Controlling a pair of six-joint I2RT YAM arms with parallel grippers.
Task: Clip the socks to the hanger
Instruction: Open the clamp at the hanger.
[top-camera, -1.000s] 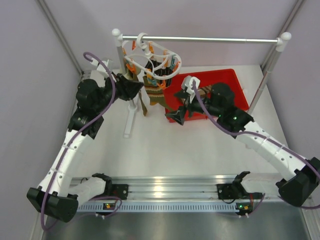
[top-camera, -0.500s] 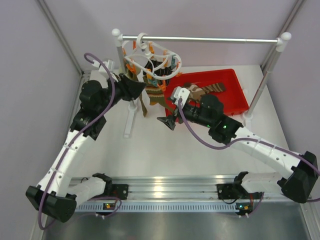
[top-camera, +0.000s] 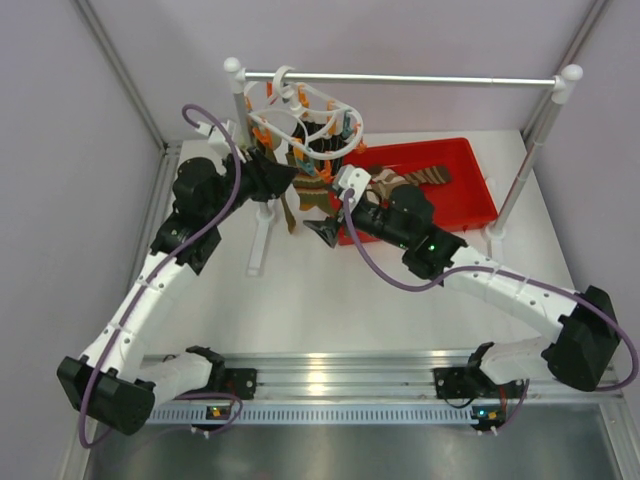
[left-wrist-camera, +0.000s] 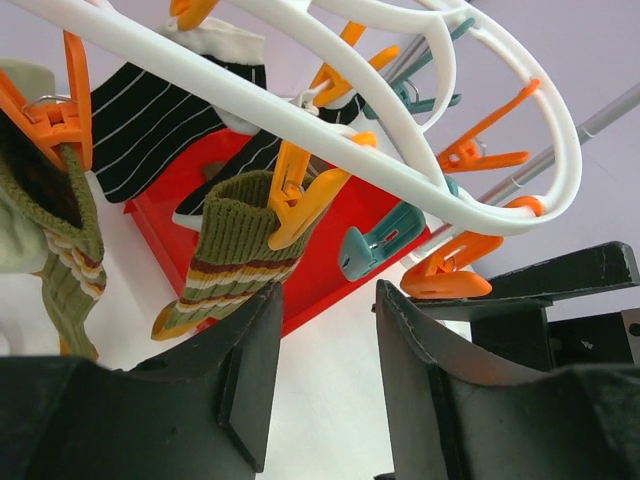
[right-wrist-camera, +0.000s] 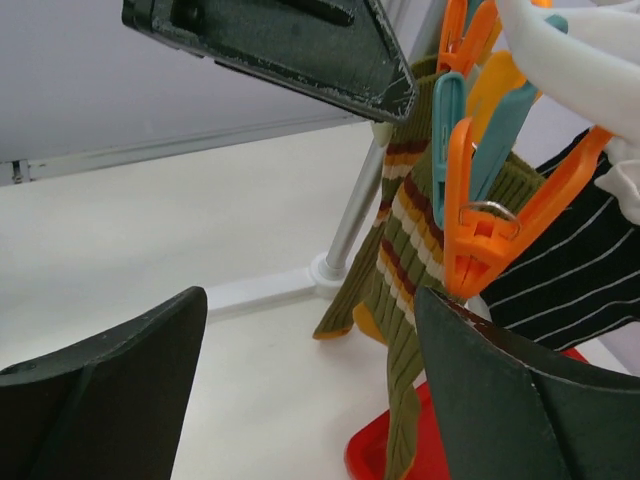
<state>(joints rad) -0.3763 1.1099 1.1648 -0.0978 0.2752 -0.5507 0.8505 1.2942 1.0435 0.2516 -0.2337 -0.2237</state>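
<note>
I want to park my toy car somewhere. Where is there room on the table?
The best spot is the bare white table between the left arm, the right arm and the metal track. It is crowded under the hanger, where socks dangle beside the left claw and right claw. The red bin holds socks too.

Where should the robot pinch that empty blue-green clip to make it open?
The teal clip dangles free under the hanger, so probably squeeze its two tails nearest the ring, not the mouth end, with the left fingers coming up from below.
</note>
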